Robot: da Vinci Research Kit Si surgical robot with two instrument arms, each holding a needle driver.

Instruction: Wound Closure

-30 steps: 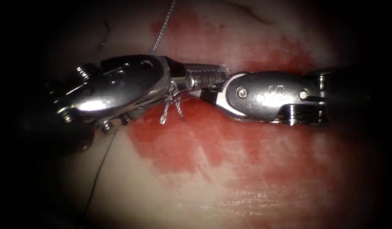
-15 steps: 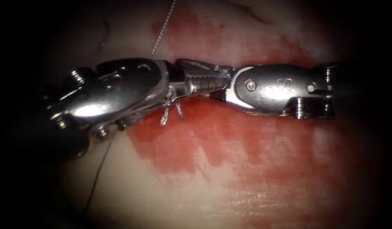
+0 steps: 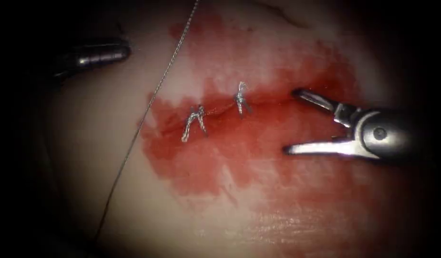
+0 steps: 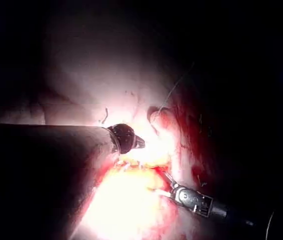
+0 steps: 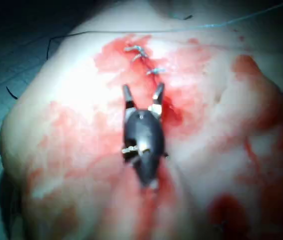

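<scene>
- Pale pork-belly tissue [image 3: 134, 210], smeared with wet red fluid [image 3: 258, 157], lies under the endoscope; its cut [image 3: 220, 111] runs left to right across the middle.
- Two knotted stitches with short frayed silver thread ends sit on the cut: one at the left [image 3: 194, 123], one just to its right [image 3: 241, 99].
- A long thin grey thread [image 3: 149, 102] runs slack down the tissue, left of the stitches and apart from both tools.
- At the right end of the cut, the right arm's steel needle driver [image 3: 288, 120] has its jaws spread wide, holding nothing and pointing toward the nearer right stitch.
- Well off to the upper left is the left arm's slim dark tool [image 3: 94, 54]; whether it grips anything I cannot tell.
- The needle's place I cannot tell.
</scene>
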